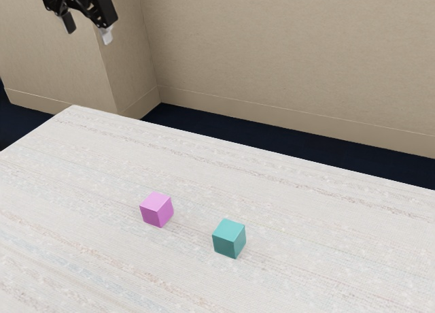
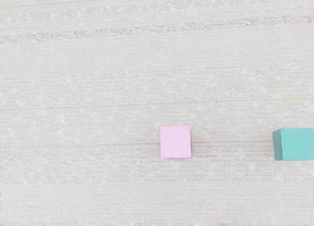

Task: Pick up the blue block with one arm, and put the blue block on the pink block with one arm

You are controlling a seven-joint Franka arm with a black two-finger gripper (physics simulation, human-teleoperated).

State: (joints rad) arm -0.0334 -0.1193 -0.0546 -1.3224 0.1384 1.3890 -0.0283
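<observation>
Pink block (image 1: 157,209) and blue block (image 1: 229,238) near each other, not touching, around the counter's (image 1: 319,218) middle. Black pincer (image 1: 87,27) high above the counter's far corner, fingers seemingly apart, empty.

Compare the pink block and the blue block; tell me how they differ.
Colour: the pink block is pale pink, the blue block teal blue.
Place: the pink block lies toward the exterior view's left and slightly farther back; the blue block lies toward its right, nearer the camera.
Shared: both are cubes of about equal size, flat on the table, apart, and not held by the open gripper.
</observation>
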